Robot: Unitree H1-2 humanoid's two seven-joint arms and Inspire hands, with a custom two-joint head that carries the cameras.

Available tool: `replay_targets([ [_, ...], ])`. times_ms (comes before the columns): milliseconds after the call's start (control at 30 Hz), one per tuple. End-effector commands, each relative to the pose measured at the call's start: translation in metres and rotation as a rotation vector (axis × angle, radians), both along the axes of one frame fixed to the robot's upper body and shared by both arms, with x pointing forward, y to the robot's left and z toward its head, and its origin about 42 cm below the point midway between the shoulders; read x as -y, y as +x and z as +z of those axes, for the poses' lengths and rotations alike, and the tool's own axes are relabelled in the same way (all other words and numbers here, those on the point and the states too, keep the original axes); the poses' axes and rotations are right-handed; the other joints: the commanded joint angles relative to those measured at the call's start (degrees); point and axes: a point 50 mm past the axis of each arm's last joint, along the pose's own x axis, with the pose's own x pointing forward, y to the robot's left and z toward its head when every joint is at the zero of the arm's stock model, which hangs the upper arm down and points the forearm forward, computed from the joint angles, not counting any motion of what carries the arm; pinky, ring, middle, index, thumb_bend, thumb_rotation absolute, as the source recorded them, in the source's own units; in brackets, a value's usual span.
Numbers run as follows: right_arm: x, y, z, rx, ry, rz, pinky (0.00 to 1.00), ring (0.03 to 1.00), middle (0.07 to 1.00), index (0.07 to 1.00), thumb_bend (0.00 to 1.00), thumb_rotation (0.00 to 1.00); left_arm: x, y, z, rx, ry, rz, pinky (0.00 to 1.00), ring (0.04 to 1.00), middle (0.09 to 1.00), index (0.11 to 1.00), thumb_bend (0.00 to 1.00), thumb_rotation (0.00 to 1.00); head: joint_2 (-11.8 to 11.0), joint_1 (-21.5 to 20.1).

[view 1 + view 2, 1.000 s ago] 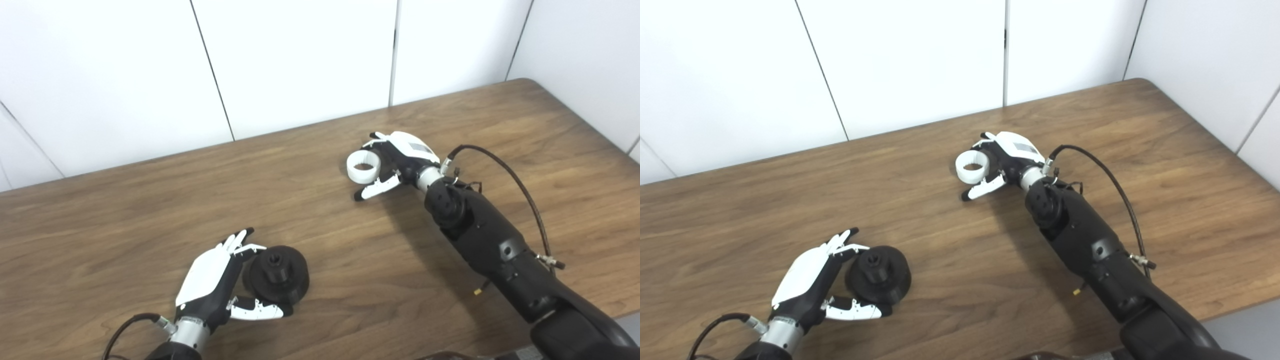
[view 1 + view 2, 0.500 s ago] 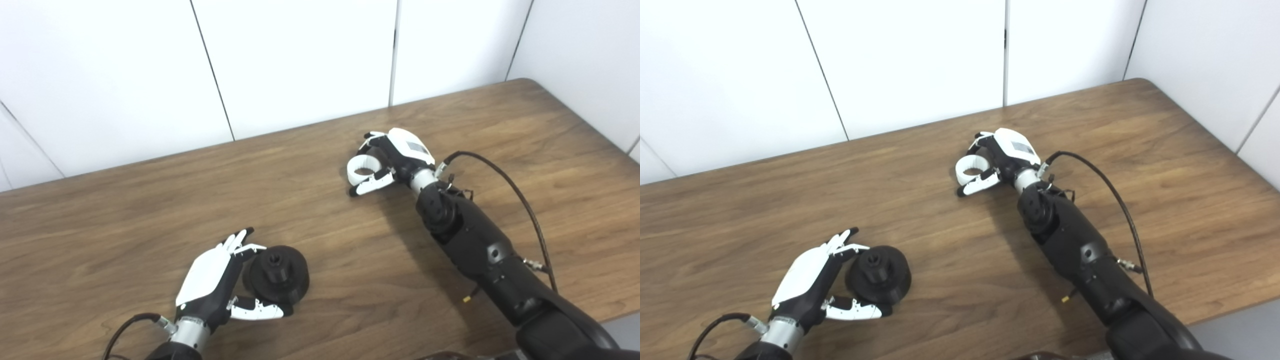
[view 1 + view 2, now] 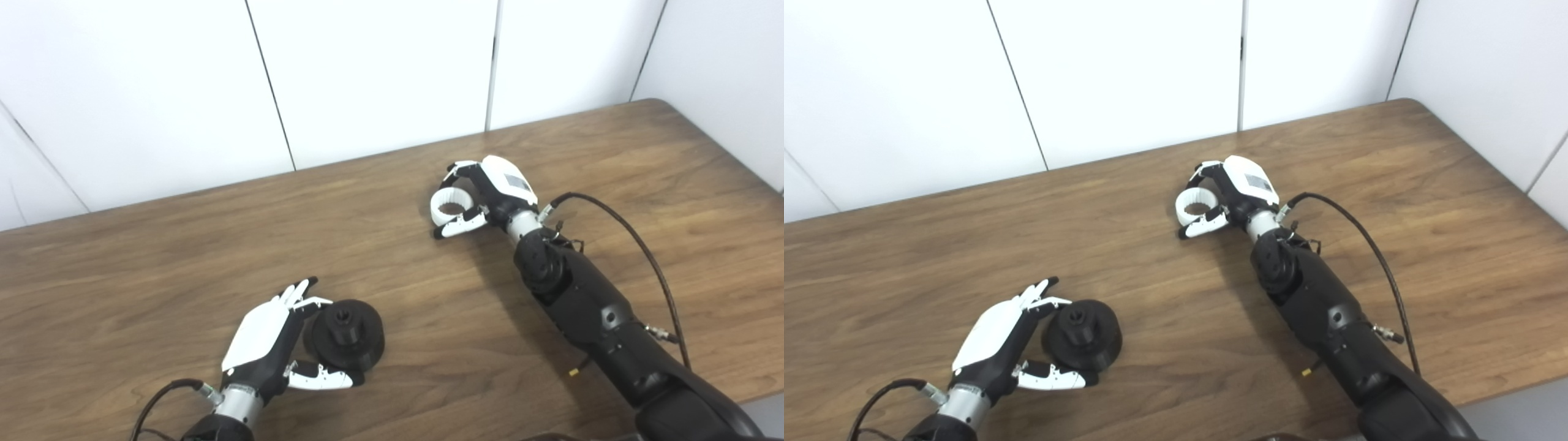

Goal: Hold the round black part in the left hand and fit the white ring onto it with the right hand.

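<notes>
Step in hand: pickup of both parts; neither part appears lifted off the table point(image 3: 153, 257).
Left hand point(image 3: 269, 343): curled round the black part point(image 3: 344, 334), fingers at its 10 o'clock edge, thumb under its 6 o'clock edge. Contact looks made; a firm hold cannot be told.
Black part location: near table edge, at 7 o'clock from the white ring point(image 3: 452, 205), well apart from it. Central hub faces up.
Right hand point(image 3: 490, 196): closed on the ring, fingers over its far rim, thumb at its 5 o'clock rim.
Next move (judgement): lift both parts, carry the ring toward 7 o'clock, centre its bore over the hub, press down squarely.
Risk (judgement): a tilted ring may jam on the hub.
View difference: the left eye view shows the ring's ribbed inner wall more plainly; the right eye view shows more table beyond the right arm's cable point(image 3: 1372, 245).
</notes>
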Motion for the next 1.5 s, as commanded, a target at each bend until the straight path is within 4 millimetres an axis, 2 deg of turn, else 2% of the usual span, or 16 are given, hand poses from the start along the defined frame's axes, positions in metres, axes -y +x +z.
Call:
replay_targets([
  [0, 0.006, 0.002, 0.007, 0.037, -0.02, -0.014, 0.89, 0.865, 0.818, 0.483, 0.52, 0.14, -0.005, -0.006, -0.01, -0.052, 0.056, 0.007, 0.99, 1.0, 0.997, 0.698, 0.93, 0.3, 0.2, 0.0],
  [333, 0.004, -0.011, 0.025, 0.1, 0.013, 0.02, 0.9, 0.88, 0.825, 0.483, 0.52, 0.14, -0.003, -0.006, -0.01, -0.054, 0.054, 0.006, 0.99, 1.0, 0.997, 0.703, 0.93, 0.31, 0.5, 1.1],
  [933, 0.008, -0.049, 0.07, 0.186, 0.076, 0.134, 0.75, 0.861, 0.823, 0.482, 0.52, 0.14, 0.022, -0.003, -0.013, -0.059, 0.059, 0.009, 0.98, 1.0, 1.0, 0.702, 0.93, 0.32, 1.7, 12.7],
  [1467, -0.014, -0.085, 0.094, 0.215, 0.12, 0.295, 0.74, 0.864, 0.822, 0.481, 0.52, 0.14, 0.031, -0.001, -0.014, -0.058, 0.048, 0.02, 1.0, 1.0, 1.0, 0.697, 0.94, 0.32, 2.0, 14.4],
])
